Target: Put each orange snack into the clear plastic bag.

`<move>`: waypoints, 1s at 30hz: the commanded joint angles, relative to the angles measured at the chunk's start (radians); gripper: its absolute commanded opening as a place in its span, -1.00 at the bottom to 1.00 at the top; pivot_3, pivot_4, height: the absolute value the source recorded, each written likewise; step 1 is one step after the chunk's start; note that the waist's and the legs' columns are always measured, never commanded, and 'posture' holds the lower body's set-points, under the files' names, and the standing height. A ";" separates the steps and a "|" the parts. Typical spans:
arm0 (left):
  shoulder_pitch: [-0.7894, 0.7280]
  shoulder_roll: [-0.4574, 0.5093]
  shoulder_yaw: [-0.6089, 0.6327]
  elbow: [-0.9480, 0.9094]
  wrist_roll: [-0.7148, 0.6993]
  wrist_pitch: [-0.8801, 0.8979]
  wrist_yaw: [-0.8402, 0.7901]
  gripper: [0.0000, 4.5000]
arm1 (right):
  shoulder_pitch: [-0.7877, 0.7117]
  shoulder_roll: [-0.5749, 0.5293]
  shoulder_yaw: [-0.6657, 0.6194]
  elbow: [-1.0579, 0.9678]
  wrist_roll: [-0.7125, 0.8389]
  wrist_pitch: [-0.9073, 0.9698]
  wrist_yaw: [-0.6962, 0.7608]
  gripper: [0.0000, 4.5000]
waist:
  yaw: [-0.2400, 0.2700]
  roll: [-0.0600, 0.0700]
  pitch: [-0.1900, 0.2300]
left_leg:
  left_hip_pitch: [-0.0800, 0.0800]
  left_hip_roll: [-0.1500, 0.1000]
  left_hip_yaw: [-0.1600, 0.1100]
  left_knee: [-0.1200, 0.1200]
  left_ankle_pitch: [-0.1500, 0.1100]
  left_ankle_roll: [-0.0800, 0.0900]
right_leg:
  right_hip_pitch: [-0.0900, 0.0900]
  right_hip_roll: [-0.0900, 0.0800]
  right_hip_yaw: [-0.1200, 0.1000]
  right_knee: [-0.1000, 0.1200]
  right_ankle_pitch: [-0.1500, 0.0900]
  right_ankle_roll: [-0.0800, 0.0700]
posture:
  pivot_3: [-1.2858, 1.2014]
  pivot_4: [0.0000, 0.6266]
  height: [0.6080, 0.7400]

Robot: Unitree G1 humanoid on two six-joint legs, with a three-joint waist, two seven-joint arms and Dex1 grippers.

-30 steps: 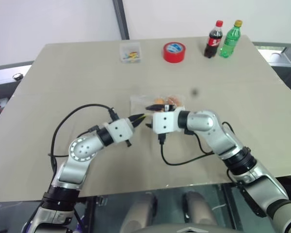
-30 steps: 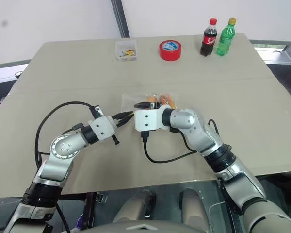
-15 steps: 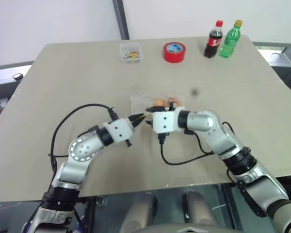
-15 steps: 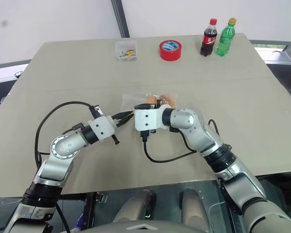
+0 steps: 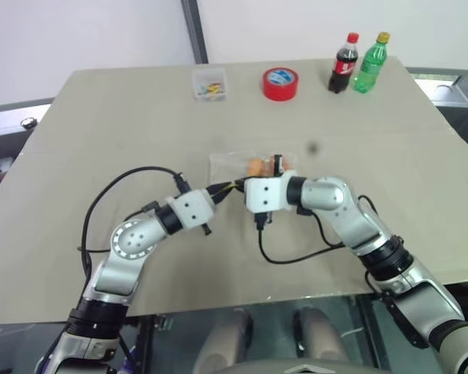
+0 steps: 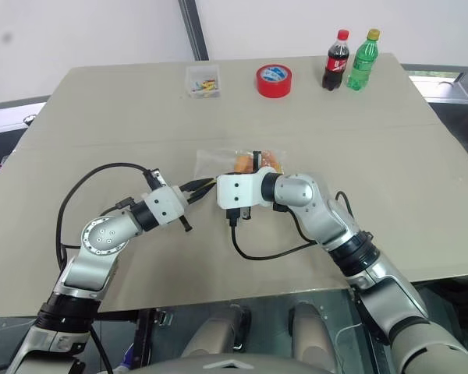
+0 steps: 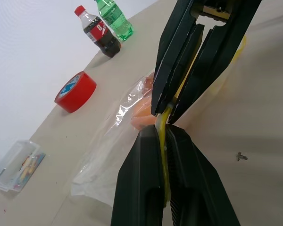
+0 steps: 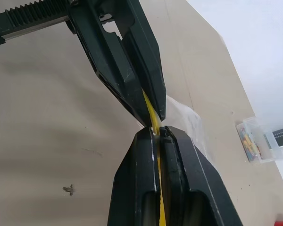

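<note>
The clear plastic bag (image 5: pixel 225 164) lies mid-table with its yellow seal strip (image 7: pixel 163 126) lifted toward me. One orange snack (image 6: pixel 241 162) shows through the plastic and a second orange snack (image 6: pixel 270 160) lies just to its right. My left gripper (image 5: pixel 232 187) is shut on the yellow strip. My right gripper (image 5: pixel 242 185) meets it tip to tip and is shut on the same strip. In the wrist views the strip runs between both pairs of black fingers (image 8: pixel 148 155), and an orange snack (image 7: pixel 142 117) shows behind the plastic.
At the table's far side stand a small clear box of coloured bits (image 5: pixel 210 84), a red tape roll (image 5: pixel 280 82), a cola bottle (image 5: pixel 344 62) and a green bottle (image 5: pixel 372 61). Black cables (image 5: pixel 296 253) loop beside both arms.
My right gripper's fingers, spread open a second ago, have closed onto the bag's yellow strip. Both arms and the left gripper stayed where they were.
</note>
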 commanded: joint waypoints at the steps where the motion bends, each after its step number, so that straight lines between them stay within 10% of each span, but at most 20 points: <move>1: 0.003 -0.005 0.035 -0.042 -0.051 -0.004 0.012 -1.00 | -0.007 -0.014 -0.037 -0.030 -0.005 0.023 -0.016 -0.96 | 0.000 0.000 0.000 | 0.000 0.000 0.000 0.000 0.000 0.000 | 0.000 0.000 0.000 0.000 0.000 0.000 | 0.03 -0.52 1.00; 17: -0.033 -0.011 0.065 -0.018 -0.087 0.043 0.035 -1.00 | 0.145 -0.238 -0.243 -0.149 -0.009 0.210 -0.082 -0.96 | 0.001 0.000 0.000 | 0.000 0.000 0.000 -0.001 0.000 0.000 | 0.000 0.000 0.000 0.000 0.000 0.000 | 0.03 -0.52 1.00; 30: -0.446 -0.050 0.063 0.327 -0.075 0.033 0.079 -1.00 | -0.178 -0.255 -0.275 0.222 -0.043 0.058 -0.316 -0.96 | 0.002 0.000 0.000 | -0.001 0.000 0.001 0.000 0.000 0.000 | 0.000 0.000 0.000 -0.002 0.000 0.000 | 0.03 -0.52 1.00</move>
